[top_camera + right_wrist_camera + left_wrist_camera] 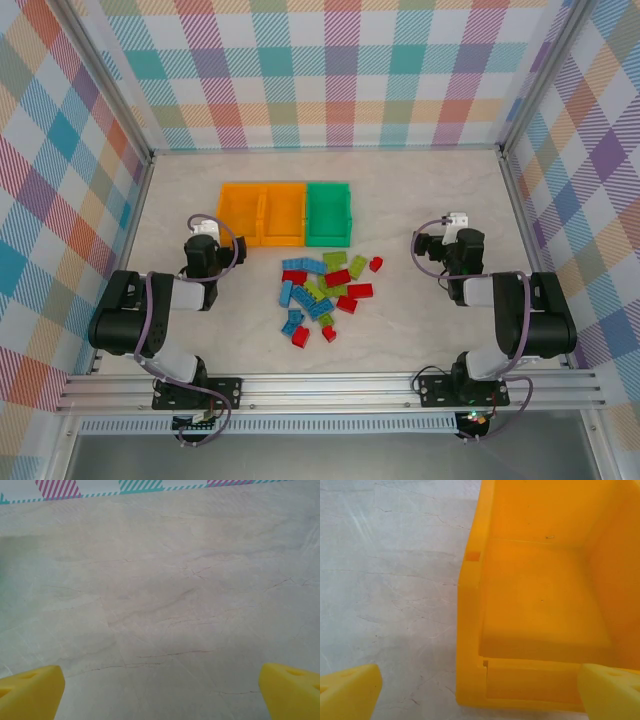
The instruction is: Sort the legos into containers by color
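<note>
Between the arms on the desk [420, 190], the legos [322, 288] lie heaped just short of the containers [285, 212]. Your left tool [203, 232] and right tool [447, 230] both stand wide apart, holding nothing. The pieces touch and crowd together, so a pinch could catch two colours or scatter neighbours.

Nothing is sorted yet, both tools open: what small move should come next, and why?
Probably swing the right tool, open over bare table, left toward the red brick at the right edge of the pile: it lies nearest that arm with free table beside it, so likely easiest to grasp.
</note>
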Available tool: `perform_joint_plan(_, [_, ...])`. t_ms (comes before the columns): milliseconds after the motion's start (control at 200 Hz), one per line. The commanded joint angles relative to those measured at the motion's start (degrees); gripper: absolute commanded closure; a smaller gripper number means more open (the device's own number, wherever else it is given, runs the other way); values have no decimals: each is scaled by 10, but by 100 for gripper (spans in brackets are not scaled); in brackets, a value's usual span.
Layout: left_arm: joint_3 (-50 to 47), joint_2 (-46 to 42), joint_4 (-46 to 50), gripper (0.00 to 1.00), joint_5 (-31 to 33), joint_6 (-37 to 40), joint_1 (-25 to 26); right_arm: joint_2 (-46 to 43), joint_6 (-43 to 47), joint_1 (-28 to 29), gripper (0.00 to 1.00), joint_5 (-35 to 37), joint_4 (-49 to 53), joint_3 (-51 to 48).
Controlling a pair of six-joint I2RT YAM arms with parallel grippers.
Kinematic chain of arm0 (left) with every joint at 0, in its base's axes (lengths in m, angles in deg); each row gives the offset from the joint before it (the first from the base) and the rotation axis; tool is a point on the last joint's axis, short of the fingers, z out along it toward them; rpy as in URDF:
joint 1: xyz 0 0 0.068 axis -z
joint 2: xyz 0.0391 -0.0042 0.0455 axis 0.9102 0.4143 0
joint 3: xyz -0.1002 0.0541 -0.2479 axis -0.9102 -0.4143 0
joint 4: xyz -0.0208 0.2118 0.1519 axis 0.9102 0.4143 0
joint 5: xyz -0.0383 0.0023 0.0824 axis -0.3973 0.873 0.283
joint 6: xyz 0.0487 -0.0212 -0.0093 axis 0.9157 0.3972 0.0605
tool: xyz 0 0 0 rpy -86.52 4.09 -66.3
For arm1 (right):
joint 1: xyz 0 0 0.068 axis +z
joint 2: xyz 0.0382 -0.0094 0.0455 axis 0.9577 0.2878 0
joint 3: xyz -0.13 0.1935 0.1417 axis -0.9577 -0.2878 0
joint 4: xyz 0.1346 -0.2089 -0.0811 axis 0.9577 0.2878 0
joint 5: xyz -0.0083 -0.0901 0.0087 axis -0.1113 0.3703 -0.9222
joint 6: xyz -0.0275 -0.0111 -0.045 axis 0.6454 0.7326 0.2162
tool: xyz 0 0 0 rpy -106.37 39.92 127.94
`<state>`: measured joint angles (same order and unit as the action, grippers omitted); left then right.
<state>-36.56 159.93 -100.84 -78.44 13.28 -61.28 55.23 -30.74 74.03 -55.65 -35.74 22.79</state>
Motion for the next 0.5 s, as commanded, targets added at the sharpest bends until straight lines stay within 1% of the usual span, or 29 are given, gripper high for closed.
perform_joint_plan(0, [14,-5,-11,0,-8,4,0,-2,4,-3,0,-7,-12,8])
perform_joint_plan(410, [13,-5,-11,0,-9,4,0,-2,4,-3,0,-6,-13,7])
perform_joint_plan(455, [12,-5,-11,0,-9,5,0,-11,1,-2,0,0,-9,7])
perform_joint_plan(495, [13,-5,-11,0,-9,5,0,-34,-1,-2,0,7,19,11])
